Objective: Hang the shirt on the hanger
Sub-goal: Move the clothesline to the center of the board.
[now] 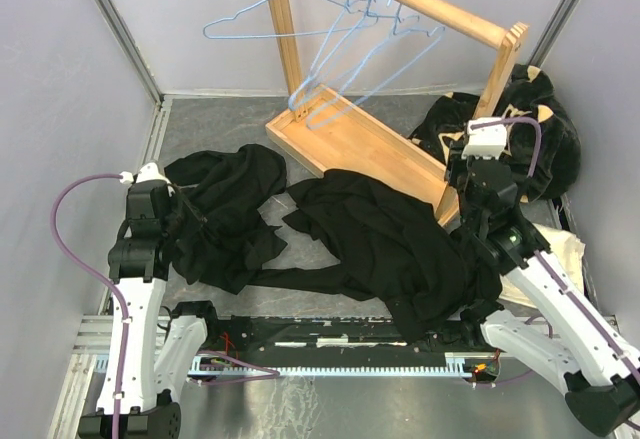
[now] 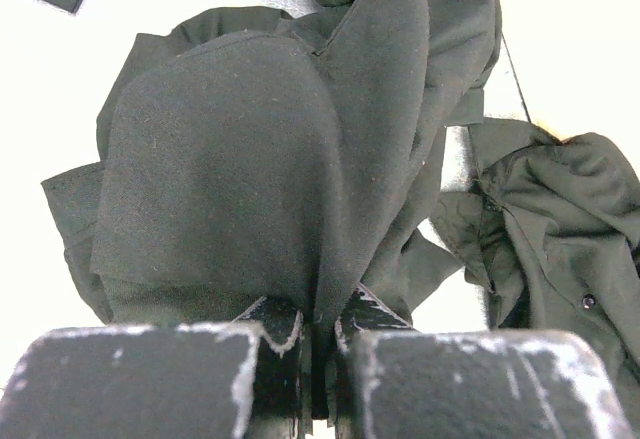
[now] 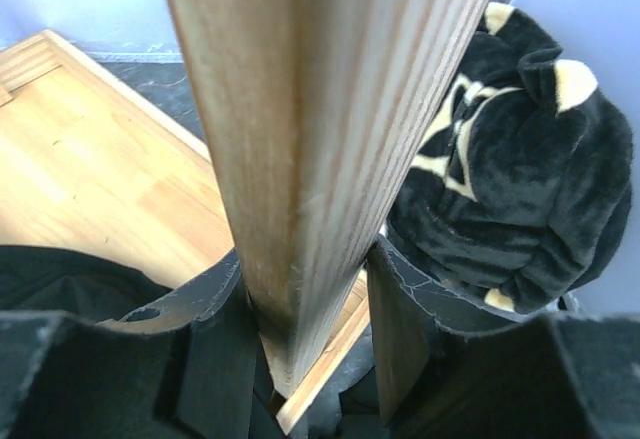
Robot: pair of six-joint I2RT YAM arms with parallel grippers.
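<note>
My left gripper is shut on a fold of the plain black shirt, which lies bunched at the table's left. In the left wrist view the cloth rises from between the closed jaws of that gripper. No white tag shows. Several light-blue wire hangers hang on the wooden rack's rod at the back. My right gripper is shut on the rack's right post, which stands between its jaws.
A second plain black garment is spread over the middle, also in the left wrist view. The black plush garment with tan motifs lies behind the rack's post. The rack's wooden base tray sits mid-back. Grey walls enclose the table.
</note>
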